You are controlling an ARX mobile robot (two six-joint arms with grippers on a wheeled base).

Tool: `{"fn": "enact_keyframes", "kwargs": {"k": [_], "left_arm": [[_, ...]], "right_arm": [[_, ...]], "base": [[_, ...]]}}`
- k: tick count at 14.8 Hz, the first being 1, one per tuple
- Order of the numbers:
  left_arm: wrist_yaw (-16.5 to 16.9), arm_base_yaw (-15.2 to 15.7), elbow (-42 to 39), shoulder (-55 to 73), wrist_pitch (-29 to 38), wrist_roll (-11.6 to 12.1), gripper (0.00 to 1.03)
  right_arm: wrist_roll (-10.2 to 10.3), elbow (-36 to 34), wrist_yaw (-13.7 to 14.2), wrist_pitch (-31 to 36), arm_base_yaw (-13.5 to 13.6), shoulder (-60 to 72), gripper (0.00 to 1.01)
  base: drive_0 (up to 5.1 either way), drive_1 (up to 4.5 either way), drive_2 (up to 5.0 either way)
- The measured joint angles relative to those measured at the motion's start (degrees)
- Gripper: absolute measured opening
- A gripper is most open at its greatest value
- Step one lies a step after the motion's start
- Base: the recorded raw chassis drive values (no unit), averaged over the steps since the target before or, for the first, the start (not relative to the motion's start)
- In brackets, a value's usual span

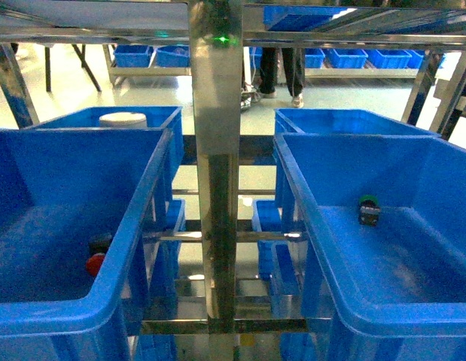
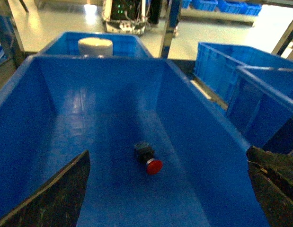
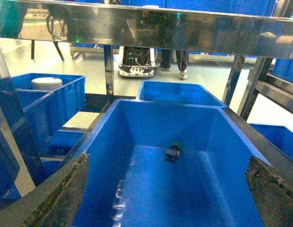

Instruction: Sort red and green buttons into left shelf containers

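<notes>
A red button (image 2: 149,160) with a black body lies on the floor of the left blue bin (image 2: 89,123); in the head view this red button (image 1: 96,259) shows near that bin's right wall. A green button (image 3: 173,150) lies in the right blue bin (image 3: 151,118), the same green button (image 1: 368,209) appearing toward that bin's back in the head view. My left gripper (image 2: 167,189) hangs open above the left bin, the red button just ahead of its fingers. My right gripper (image 3: 167,189) stands open over the right bin's near end, short of the green button. Neither gripper appears in the head view.
A steel shelf post (image 1: 215,165) rises between the two bins. A white round lid (image 1: 123,119) sits in a bin behind the left one. Another blue bin (image 1: 345,120) stands behind the right one. More blue bins (image 1: 150,54) line the far racks.
</notes>
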Motion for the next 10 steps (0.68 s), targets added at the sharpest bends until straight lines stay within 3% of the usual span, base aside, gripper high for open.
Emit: {"fn": "enact_keyframes", "kwargs": {"k": [4, 7, 8, 10], "left_arm": [[-3.4, -3.9, -4.2, -37.7, -18.9, -6.6, 0.98], [-3.8, -3.5, -4.2, -40.2, -19.1, -7.9, 0.98], [-8.3, -5.1, -3.8, -41.2, -22.8, -6.0, 0.91], [-15.9, -10.0, -5.2, -43.4, -24.0, -1.5, 0.67]], "right_arm": [[0.0, 0.0, 0.0, 0.0, 0.0, 0.0, 0.98], [0.0, 0.0, 0.1, 0.2, 0.0, 0.0, 0.98], [0.2, -1.2, 2.7, 3.0, -0.1, -0.7, 0.87], [0.2, -3.9, 1.1, 1.9, -3.7, -4.2, 0.63]], "base": [[0.0, 0.0, 0.0], [0.0, 0.0, 0.0], [0.0, 0.0, 0.0], [0.0, 0.0, 0.0]]}}
